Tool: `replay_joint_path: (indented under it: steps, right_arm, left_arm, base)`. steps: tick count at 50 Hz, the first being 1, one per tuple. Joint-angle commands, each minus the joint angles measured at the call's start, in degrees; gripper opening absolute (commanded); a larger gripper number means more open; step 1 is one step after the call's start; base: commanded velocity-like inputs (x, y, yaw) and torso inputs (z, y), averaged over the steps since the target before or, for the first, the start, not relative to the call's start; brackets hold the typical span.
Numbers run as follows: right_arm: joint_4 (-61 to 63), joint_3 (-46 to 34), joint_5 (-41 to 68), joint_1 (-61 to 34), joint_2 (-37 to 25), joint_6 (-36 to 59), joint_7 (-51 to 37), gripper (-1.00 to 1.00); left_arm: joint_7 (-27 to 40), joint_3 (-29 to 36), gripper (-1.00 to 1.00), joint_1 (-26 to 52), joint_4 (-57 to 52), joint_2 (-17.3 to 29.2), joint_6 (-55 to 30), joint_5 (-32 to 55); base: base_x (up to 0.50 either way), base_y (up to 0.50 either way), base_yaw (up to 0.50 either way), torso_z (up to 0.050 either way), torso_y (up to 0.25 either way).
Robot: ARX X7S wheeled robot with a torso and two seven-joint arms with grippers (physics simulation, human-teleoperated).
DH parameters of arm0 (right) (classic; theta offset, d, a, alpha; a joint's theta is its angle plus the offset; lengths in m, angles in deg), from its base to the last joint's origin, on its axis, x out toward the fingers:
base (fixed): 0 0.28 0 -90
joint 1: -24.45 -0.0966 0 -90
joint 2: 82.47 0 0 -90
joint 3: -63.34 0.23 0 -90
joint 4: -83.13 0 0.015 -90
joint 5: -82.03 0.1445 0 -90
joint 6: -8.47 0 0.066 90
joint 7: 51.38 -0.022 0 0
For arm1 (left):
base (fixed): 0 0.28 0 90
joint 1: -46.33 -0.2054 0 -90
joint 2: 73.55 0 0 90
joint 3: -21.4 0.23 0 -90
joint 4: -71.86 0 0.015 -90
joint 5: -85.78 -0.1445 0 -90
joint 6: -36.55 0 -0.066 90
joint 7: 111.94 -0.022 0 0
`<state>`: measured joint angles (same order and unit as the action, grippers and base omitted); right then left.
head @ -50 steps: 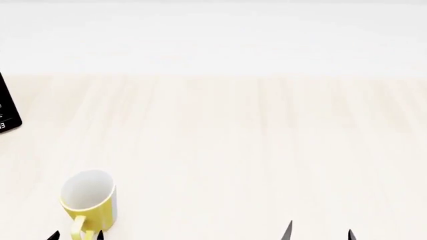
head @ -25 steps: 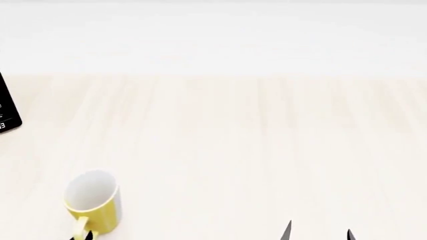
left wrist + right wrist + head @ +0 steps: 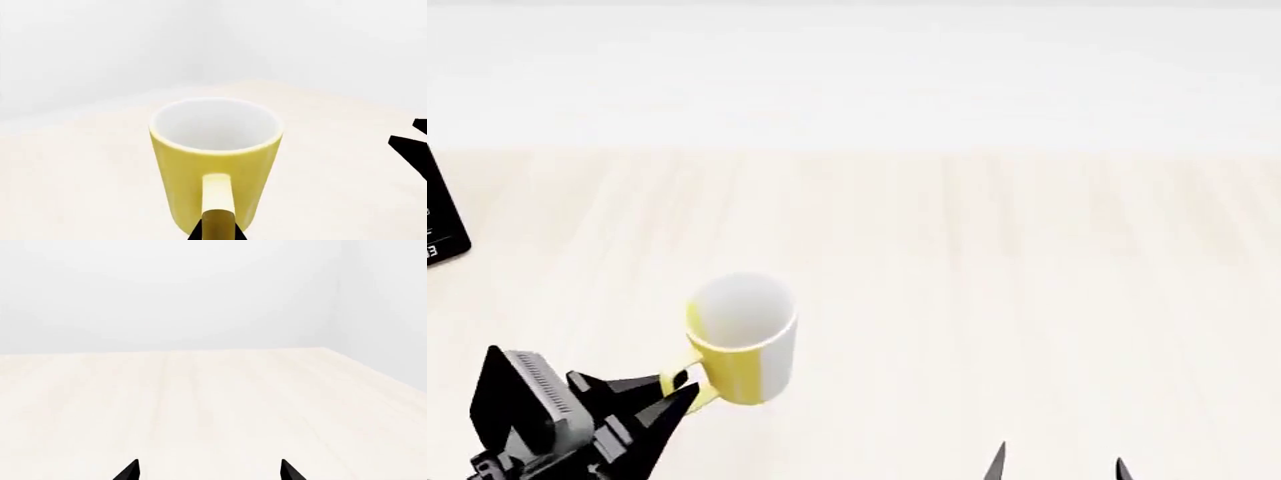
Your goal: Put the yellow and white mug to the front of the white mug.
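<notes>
The yellow and white mug is upright at the lower left of the head view, held off the pale wooden table by its yellow handle. My left gripper is shut on that handle from the near left. In the left wrist view the mug fills the middle and the handle runs between the two black fingertips. My right gripper is open and empty at the bottom edge, right of the mug; in the right wrist view only bare table lies between its tips. The white mug is out of view.
A black device with white markings lies at the table's left edge. A black shape shows at the edge of the left wrist view. A white wall stands behind the table's far edge.
The yellow and white mug has moved right and farther away across the table, carried by my left gripper, whose body has come into the head view. The right gripper has stayed in place.
</notes>
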<state>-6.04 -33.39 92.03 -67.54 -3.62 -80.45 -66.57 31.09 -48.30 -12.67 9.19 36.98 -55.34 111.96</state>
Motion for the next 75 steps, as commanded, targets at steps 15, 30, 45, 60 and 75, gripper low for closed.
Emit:
replay_joint_path:
  steps: [15,30,45,60,75]
  right_arm:
    - [-0.50,-0.66,0.62,-0.34,-0.59,-0.15,-0.51,1.00]
    - [-0.14,-0.86,1.01,-0.25,-0.98,-0.29,-0.91,1.00]
    - [-0.07,-1.26,1.23,-0.14,-1.26,-0.49,-1.26,1.00]
    - [-0.08,-1.79,1.39,-0.08,-1.50,-0.66,-1.51,1.00]
    - [-0.24,-2.33,1.64,-0.18,-1.72,-0.77,-1.65,1.00]
  left_arm:
    - [-18.53,6.53,-1.00,9.35,4.34,0.63,-4.69,4.14]
    - [-19.23,11.17,-1.00,7.87,0.22,-1.45,-3.01,0.80]
    - [-19.53,11.35,-1.00,7.72,3.62,-2.21,-0.51,0.18]
    - [-20.84,10.16,-1.00,9.75,16.22,-5.45,6.85,-0.69]
    - [-24.76,8.62,-1.00,13.93,36.22,-10.29,17.59,-1.12]
  base:
    - [0.00,0.00,0.00,0.000,0.001]
    - [0.00,0.00,0.00,0.000,0.000]
    - [0.00,0.00,0.00,0.000,0.001]
    - [0.00,0.00,0.00,0.000,0.000]
    - [0.00,0.00,0.00,0.000,0.000]
